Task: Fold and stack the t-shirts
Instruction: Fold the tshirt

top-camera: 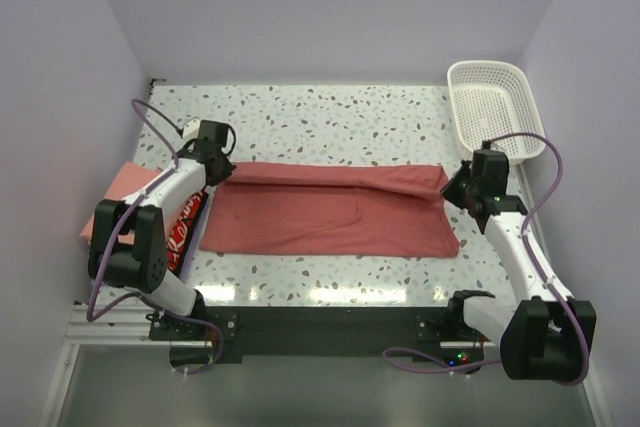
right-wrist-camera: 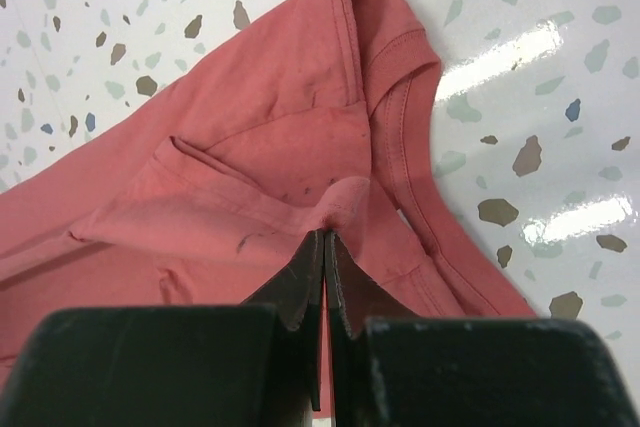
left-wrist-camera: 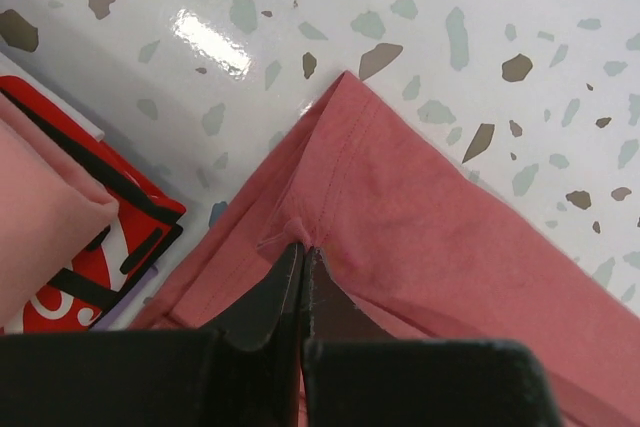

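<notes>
A brick-red t-shirt [top-camera: 330,212] lies stretched left to right across the speckled table, its far long edge folded over toward the middle. My left gripper [top-camera: 215,169] is at the shirt's left end. In the left wrist view it [left-wrist-camera: 303,247] is shut on a small pinch of the red cloth [left-wrist-camera: 430,207] near a hemmed corner. My right gripper [top-camera: 452,190] is at the right end. Its wrist view shows it [right-wrist-camera: 325,234] shut on a bunched fold of the shirt [right-wrist-camera: 270,117] just beside the ribbed neck collar [right-wrist-camera: 405,137].
A folded salmon-pink t-shirt [top-camera: 125,187] sits at the table's left edge, also visible as the pink fold [left-wrist-camera: 40,217]. A red, black and white printed item [top-camera: 185,227] lies beside it, under the left arm. A white lattice basket [top-camera: 490,107] stands at the back right corner.
</notes>
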You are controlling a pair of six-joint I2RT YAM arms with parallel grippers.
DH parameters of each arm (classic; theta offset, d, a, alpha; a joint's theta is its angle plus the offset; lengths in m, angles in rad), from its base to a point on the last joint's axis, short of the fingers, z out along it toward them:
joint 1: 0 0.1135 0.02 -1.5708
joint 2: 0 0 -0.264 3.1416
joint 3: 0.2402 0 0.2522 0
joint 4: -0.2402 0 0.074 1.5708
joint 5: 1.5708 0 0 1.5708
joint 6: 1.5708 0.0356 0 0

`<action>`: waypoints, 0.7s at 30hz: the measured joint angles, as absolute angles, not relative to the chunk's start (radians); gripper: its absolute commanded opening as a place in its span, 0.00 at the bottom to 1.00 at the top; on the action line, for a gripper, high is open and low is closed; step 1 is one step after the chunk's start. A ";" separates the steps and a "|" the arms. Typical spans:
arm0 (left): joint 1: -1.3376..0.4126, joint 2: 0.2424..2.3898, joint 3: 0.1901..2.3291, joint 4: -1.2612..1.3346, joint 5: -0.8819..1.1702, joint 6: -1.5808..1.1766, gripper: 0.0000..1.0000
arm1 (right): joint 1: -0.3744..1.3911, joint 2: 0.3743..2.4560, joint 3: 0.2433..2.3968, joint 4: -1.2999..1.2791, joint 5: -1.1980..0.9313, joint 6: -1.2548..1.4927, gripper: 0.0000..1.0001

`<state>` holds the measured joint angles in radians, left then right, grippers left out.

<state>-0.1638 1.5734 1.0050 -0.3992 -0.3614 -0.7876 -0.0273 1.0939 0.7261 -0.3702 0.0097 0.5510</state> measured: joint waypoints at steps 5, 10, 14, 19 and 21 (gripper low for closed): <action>-0.164 1.536 0.966 -0.395 -0.359 -0.802 0.00 | -0.027 1.028 0.706 -0.406 0.008 0.551 0.00; -0.164 1.497 0.918 -0.377 -0.359 -0.812 0.00 | -0.027 0.985 0.660 -0.410 0.007 0.551 0.00; -0.164 1.472 0.884 -0.365 -0.359 -0.820 0.00 | -0.027 0.958 0.599 -0.416 -0.001 0.562 0.00; -0.164 1.460 0.839 -0.345 -0.359 -0.828 0.00 | -0.027 0.935 0.549 -0.422 -0.024 0.574 0.00; -0.164 1.455 0.819 -0.337 -0.359 -0.830 0.00 | -0.027 0.928 0.538 -0.422 -0.029 0.579 0.00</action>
<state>-0.1638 1.4548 0.8192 -0.3374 -0.3592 -0.8299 -0.0273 0.9276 0.5377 -0.4225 -0.0292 0.5785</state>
